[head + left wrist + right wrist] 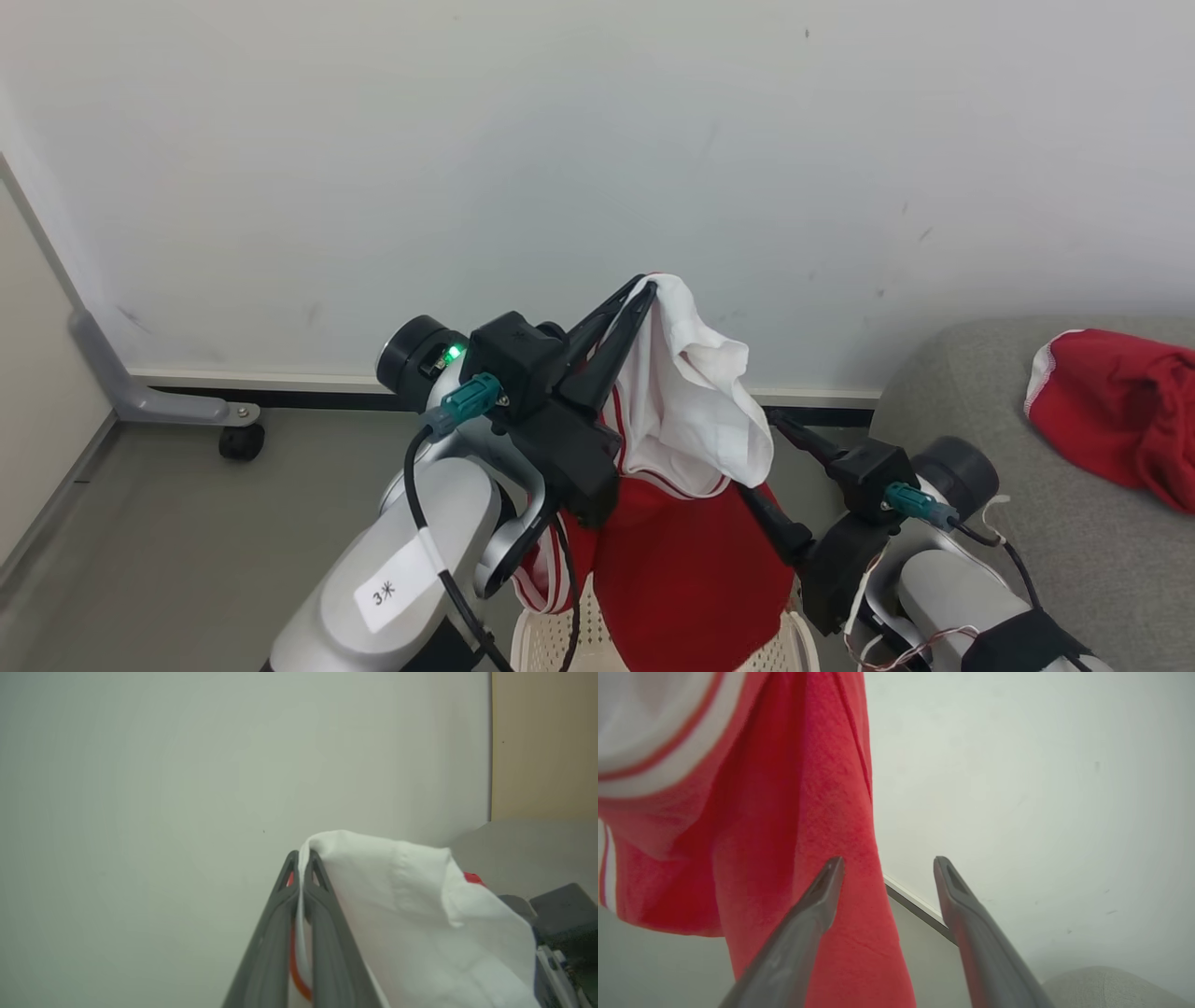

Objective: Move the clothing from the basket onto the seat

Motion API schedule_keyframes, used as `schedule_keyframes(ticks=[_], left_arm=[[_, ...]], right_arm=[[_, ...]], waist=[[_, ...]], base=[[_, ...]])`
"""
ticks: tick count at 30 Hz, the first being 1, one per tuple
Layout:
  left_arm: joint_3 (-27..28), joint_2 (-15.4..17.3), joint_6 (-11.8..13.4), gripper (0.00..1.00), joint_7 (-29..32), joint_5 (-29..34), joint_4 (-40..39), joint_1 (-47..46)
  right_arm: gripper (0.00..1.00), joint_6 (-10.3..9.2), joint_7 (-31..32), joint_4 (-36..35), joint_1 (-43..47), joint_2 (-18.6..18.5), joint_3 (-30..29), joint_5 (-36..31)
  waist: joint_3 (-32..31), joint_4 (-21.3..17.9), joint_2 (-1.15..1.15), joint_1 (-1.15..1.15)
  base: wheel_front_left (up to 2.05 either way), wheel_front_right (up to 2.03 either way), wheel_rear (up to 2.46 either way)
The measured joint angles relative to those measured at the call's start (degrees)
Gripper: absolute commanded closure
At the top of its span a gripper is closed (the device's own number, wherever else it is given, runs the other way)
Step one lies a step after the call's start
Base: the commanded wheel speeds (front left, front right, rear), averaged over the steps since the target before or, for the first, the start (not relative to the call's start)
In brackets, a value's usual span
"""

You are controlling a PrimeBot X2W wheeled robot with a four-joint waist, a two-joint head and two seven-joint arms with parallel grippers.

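Clearly the left gripper point(644, 285) is clamped shut on a fold of the red-and-white garment point(691, 401). In the left wrist view its two fingers meet with white cloth and a red trim line pinched between them. The piece hangs from that pinch, white panel on top and red body below, with its lower end over the basket point(546, 649) at the bottom of the head view. Whether the hem has cleared the rim I cannot tell. To its right, the right gripper point(887, 863) stands wide open and holds nothing. One finger lies across the hanging red cloth in its own wrist view, though contact cannot be judged. Beyond both arms are the pale wall point(560, 140) and grey floor point(187, 523). Further right, the sofa point(952, 392) already carries a white-edged red garment point(1111, 411), so I judge the task about half done. This lifted piece has yet to be carried across and released onto the seat.
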Motion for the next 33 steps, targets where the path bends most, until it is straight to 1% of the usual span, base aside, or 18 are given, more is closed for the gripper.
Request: schedule_keyframes(ticks=[9,13,21,22,23,24,25,29,33], left_arm=[[-0.5,0.0,0.0,1.0,1.9,-1.0,-3.8,0.1],[-0.7,0.0,0.0,1.0,2.5,-1.0,-5.1,0.1],[-0.9,0.0,0.0,1.0,3.5,-1.4,-6.7,0.0],[-0.9,0.0,0.0,1.0,3.6,-1.4,-6.8,0.0],[-0.9,0.0,0.0,1.0,3.8,-1.5,-7.0,0.0],[-0.9,0.0,0.0,1.0,3.9,-1.5,-7.0,0.0],[-0.9,0.0,0.0,1.0,4.0,-1.5,-7.1,0.0],[-0.2,0.2,0.1,1.0,4.4,-2.2,-7.0,0.1],[1.6,1.6,0.7,1.0,4.4,-2.7,-6.4,0.7]], right_arm=[[0.0,0.04,0.0,0.8,-3.7,-1.8,9.2,5.9],[0.0,0.04,0.0,1.7,-6.2,-2.0,11.7,8.0],[0.0,0.05,0.0,1.8,-9.2,-2.0,19.3,12.2],[0.17,0.05,0.0,1.8,-9.3,-1.9,19.8,13.2],[0.6,0.05,0.0,1.8,-9.5,-1.9,20.4,13.8],[0.76,0.05,0.0,1.7,-9.6,-1.9,21.2,14.2],[1.0,0.05,0.0,1.7,-9.6,-1.9,22.0,14.6],[1.0,0.05,0.0,1.5,-9.7,-1.8,23.9,16.8],[1.0,0.05,0.0,0.9,-10.5,-1.9,24.5,19.0]], waist=[[0.5,0.3,0.0,0.0],[0.9,0.4,0.0,0.0],[1.5,0.6,0.0,0.0],[1.6,0.6,0.0,0.0],[1.6,0.7,0.0,0.0],[1.7,0.7,0.0,0.0],[1.8,0.7,0.0,0.0],[1.9,0.5,0.0,0.0],[2.0,-0.2,0.0,0.0]], base=[[0.0,0.0,0.0],[0.0,0.0,0.0],[0.0,0.0,0.0],[0.0,0.0,0.0],[0.0,0.0,0.0],[0.0,0.0,0.0],[0.0,0.0,0.0],[0.0,0.0,0.0],[0.0,0.0,0.0]])
